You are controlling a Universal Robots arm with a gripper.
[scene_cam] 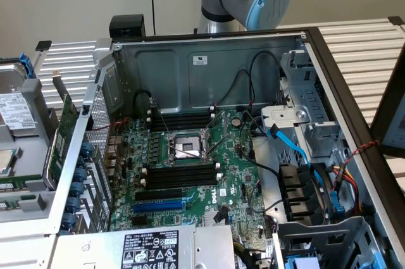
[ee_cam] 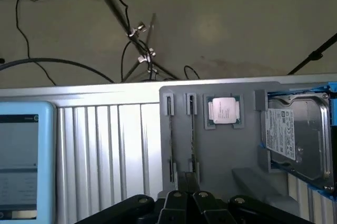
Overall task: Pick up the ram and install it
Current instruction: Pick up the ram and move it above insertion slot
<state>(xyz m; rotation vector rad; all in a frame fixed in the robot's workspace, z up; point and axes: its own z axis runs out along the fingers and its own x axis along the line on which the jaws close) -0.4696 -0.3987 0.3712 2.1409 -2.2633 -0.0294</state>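
Observation:
My gripper (ee_cam: 188, 184) is shut, its black fingers (ee_cam: 176, 203) pressed together with nothing visible between them. It hovers over a grey parts tray (ee_cam: 247, 176), at the near end of two narrow holders. A thin stick stands on edge in each holder; these look like the ram (ee_cam: 171, 134), with the second stick (ee_cam: 191, 134) right beside it. In the exterior view the open computer case (scene_cam: 209, 60) shows its motherboard (scene_cam: 234, 174) with long black memory slots (scene_cam: 180, 174) on both sides of the processor socket (scene_cam: 188, 147).
The tray also holds a processor chip (ee_cam: 224, 110) and a hard drive (ee_cam: 297, 139). A light-blue screen (ee_cam: 21, 161) lies on the ribbed table (ee_cam: 105, 150). In the exterior view a green expansion card (scene_cam: 62, 139) stands left of the case. Cables (scene_cam: 297, 149) crowd the case's right side.

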